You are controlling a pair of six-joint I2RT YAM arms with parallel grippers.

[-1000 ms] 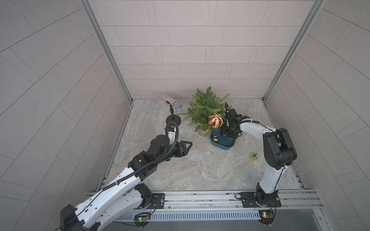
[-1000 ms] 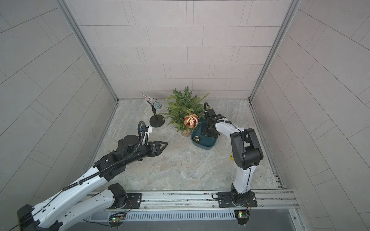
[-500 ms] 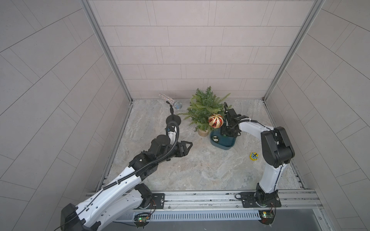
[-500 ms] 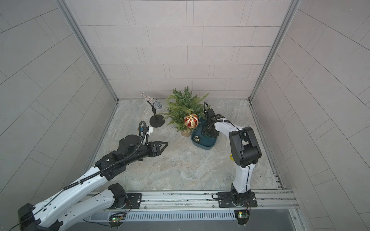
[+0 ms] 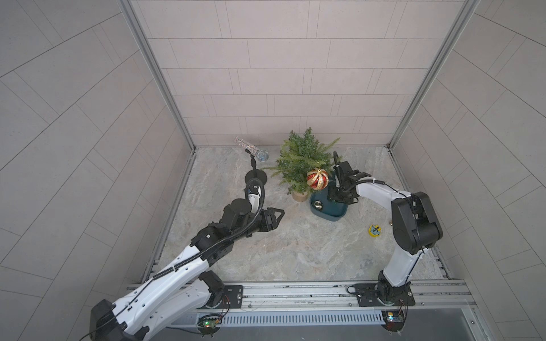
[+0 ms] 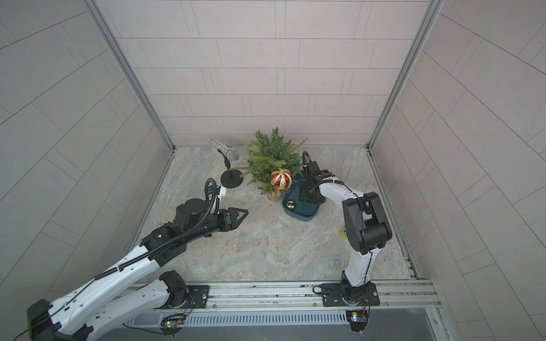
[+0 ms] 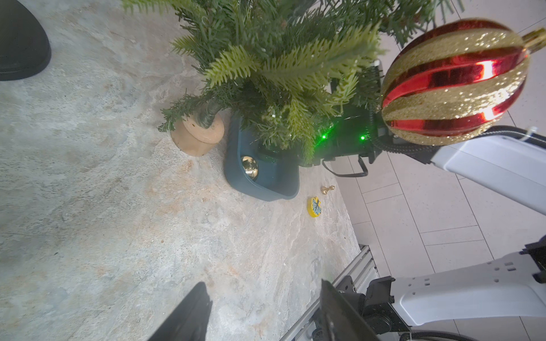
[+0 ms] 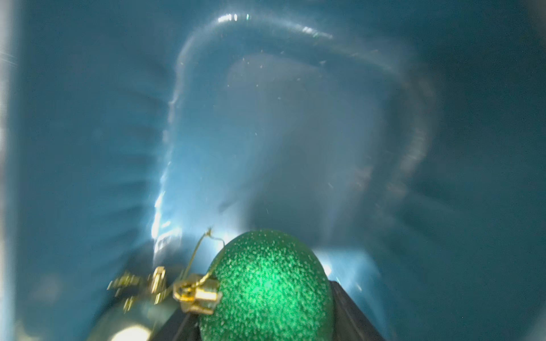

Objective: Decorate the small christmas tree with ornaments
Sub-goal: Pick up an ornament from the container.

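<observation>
Down in the teal bin (image 5: 331, 218), the right hand (image 8: 263, 301) clasps the green glitter ornament (image 8: 266, 280); the left hand (image 5: 277, 218) hangs open, apart from the small christmas tree (image 5: 301, 159).

red-and-gold striped bauble (image 5: 317, 179), green glitter bauble (image 8: 266, 289), teal tray (image 5: 331, 219)

The left arm (image 5: 177, 276) and right arm (image 5: 381, 196) have white links and black joint housings. A black corrugated cable (image 5: 261, 200) runs along the left arm. The left gripper (image 5: 280, 215) is black with triangular jaws. Black screwed base plates (image 5: 364, 297) sit on the rail (image 5: 295, 290).
</observation>
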